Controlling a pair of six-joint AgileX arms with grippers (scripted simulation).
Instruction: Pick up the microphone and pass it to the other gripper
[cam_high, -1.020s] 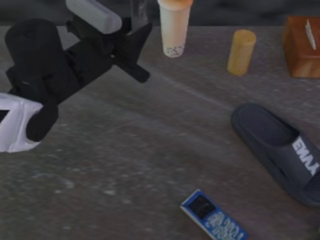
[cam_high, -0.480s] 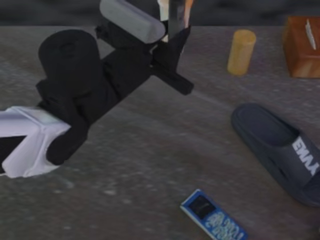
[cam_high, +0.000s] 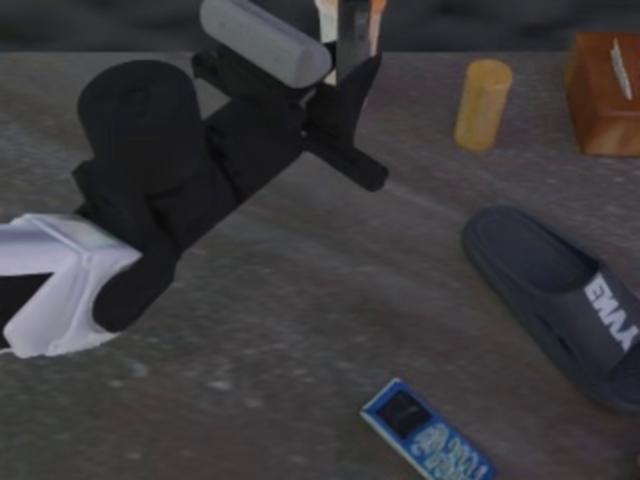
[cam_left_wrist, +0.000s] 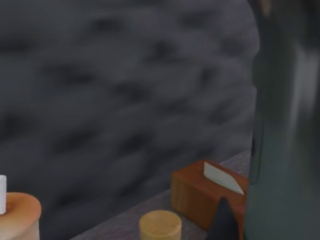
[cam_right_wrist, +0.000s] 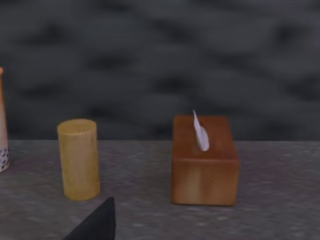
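The microphone (cam_high: 352, 38) is held upright in the air above the table's far edge, seen as a dark grey shaft. My left gripper (cam_high: 345, 82), on the bulky black arm with a white link, is shut on it. In the left wrist view the microphone (cam_left_wrist: 285, 140) fills the side of the picture as a tall dark cylinder, with one black fingertip (cam_left_wrist: 222, 222) beside it. Its head is out of the picture. My right arm is outside the top view. Only one black fingertip (cam_right_wrist: 97, 225) of it shows in the right wrist view, low over the table.
A cup with an orange lid (cam_high: 325, 12) stands right behind the held microphone. A yellow cylinder (cam_high: 483, 103) and a wooden tissue box (cam_high: 605, 92) stand at the far right. A dark slipper (cam_high: 555, 300) lies at the right, and a blue-and-white phone (cam_high: 428, 435) at the front.
Over the last second my left arm carried the microphone to the right along the far edge, in front of the cup. In the last half second it has hardly moved.
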